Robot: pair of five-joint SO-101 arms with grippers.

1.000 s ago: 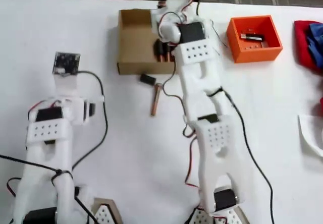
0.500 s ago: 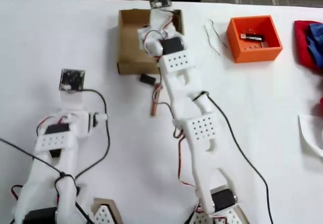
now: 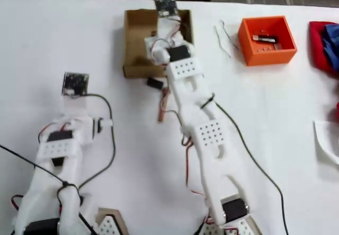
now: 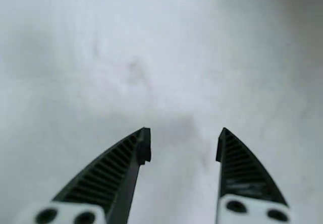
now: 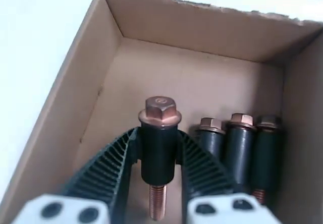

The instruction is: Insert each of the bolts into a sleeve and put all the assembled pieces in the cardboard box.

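Bolt [image 5: 160,108] now over box [image 5: 202,32] (coppery, black-sleeved)

A white table [image 3: 79,28] carries an open cardboard box [image 3: 136,34] at its far middle. An orange bin [image 3: 267,55] stands well to the right of it, and a thin wire [image 3: 225,34] lies between them. Just in front of the box lie a short black sleeve [image 3: 154,82] and, nearer, a loose copper bolt [image 3: 161,113]; a red and blue cloth [image 3: 322,39] sits at the right edge.
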